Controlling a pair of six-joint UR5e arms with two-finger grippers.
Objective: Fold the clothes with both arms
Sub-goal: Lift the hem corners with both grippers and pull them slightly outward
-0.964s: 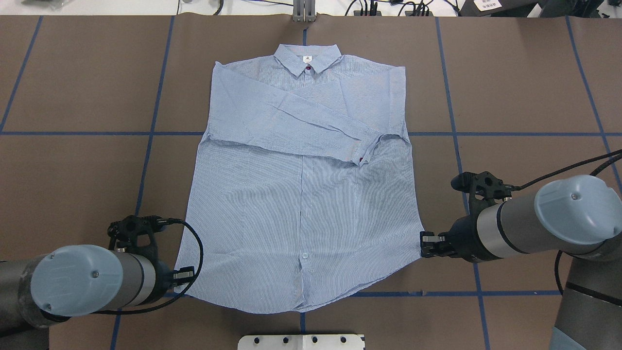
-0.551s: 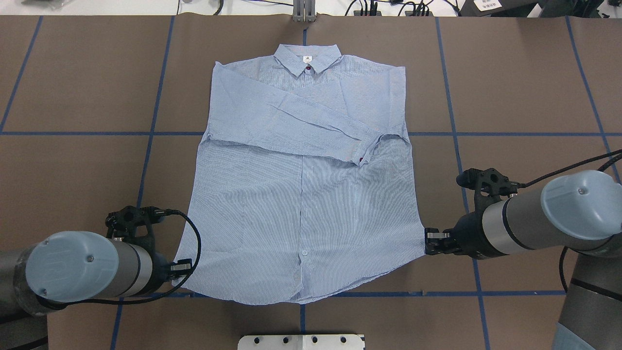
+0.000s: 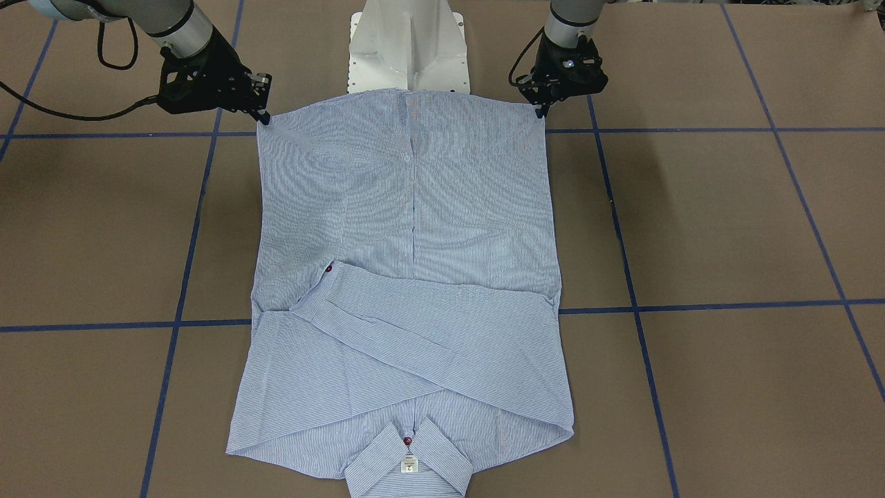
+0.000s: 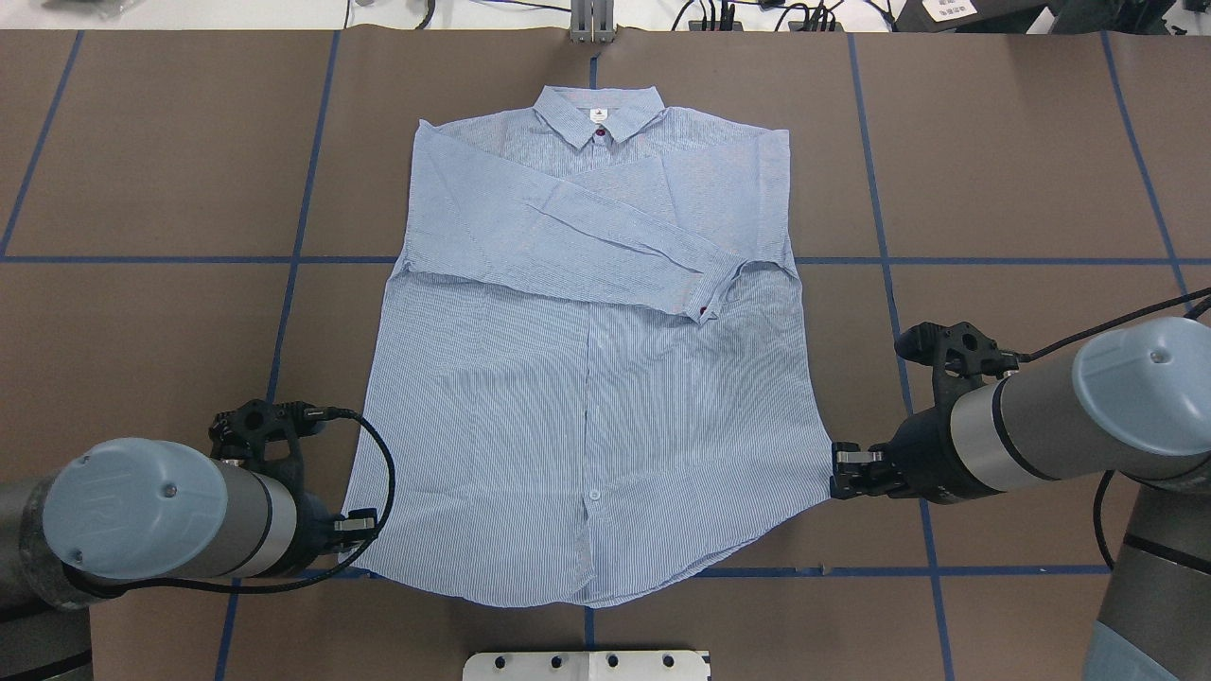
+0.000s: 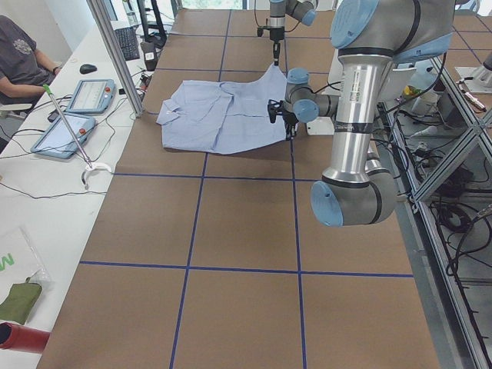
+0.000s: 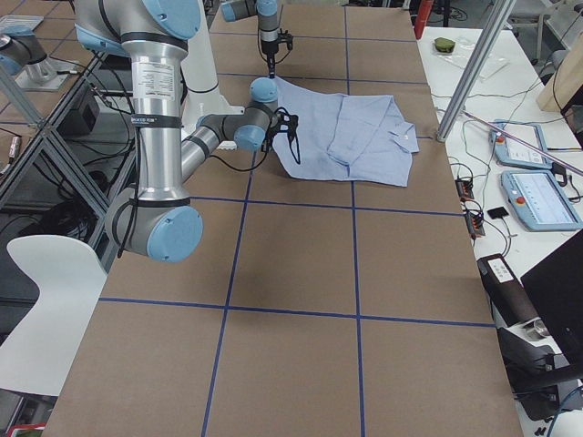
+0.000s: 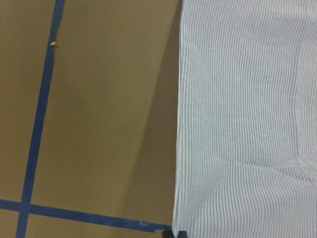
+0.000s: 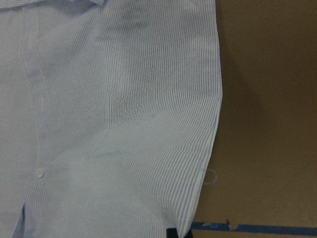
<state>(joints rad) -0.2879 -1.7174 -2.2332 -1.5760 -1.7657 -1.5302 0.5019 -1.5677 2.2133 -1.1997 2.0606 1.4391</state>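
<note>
The light-blue striped shirt (image 4: pixel 587 378) lies front up on the brown table, its hem end held up, collar at the far side, with both sleeves folded across the chest. My left gripper (image 4: pixel 364 525) is shut on the hem's left corner. My right gripper (image 4: pixel 837 471) is shut on the hem's right corner. In the front-facing view the shirt (image 3: pixel 408 277) is stretched between the right gripper (image 3: pixel 261 114) and the left gripper (image 3: pixel 539 109). The left wrist view shows the shirt's side edge (image 7: pixel 247 124) running down to the jaws. The right wrist view shows the other side edge likewise.
The white pedestal base (image 4: pixel 587 665) stands just behind the hem. Blue tape lines (image 4: pixel 284 312) cross the brown table cover. A metal post (image 4: pixel 592 21) stands at the far edge. Tablets (image 5: pixel 88 96) and a seated person (image 5: pixel 23 58) are beside the table's far side.
My right gripper has risen a little with the hem corner. My left gripper has shifted slightly away from the base. The lower shirt looks much the same as before.
</note>
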